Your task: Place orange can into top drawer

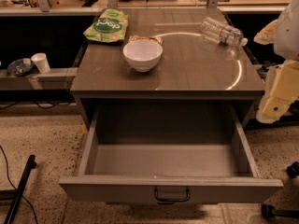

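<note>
The top drawer (170, 160) is pulled wide open below the tabletop, grey and empty inside, with a dark handle (172, 195) at the centre of its front panel. A small orange-brown shiny thing (145, 39) lies on the table just behind a white bowl (143, 55). The bowl hides most of it, so I cannot tell whether it is the orange can. White and cream parts of my arm (280, 90) show at the right edge, beside the table. My gripper is in view there.
A green snack bag (107, 25) lies at the table's back left. A clear plastic bottle (223, 31) lies on its side at the back right. A paper cup (41, 62) stands on a low shelf at left. A black pole (21, 190) lies on the floor.
</note>
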